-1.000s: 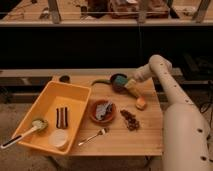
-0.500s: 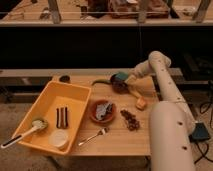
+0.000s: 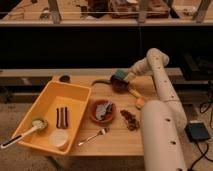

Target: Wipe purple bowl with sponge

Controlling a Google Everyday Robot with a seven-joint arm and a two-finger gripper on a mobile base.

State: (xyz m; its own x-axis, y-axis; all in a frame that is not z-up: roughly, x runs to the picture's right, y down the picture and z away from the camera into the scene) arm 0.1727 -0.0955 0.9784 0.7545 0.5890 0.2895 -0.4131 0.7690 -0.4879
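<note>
sponge and bowl under gripper point(image 3: 123, 77)

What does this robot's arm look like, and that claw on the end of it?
The arm is built of thick, rounded, cream-white tube segments joined at bulky round joints, with a row of small dark dots running along the segment nearest the camera. It narrows toward the claw, which sits at the far side of the wooden table over the purple bowl, by the teal sponge.
</note>
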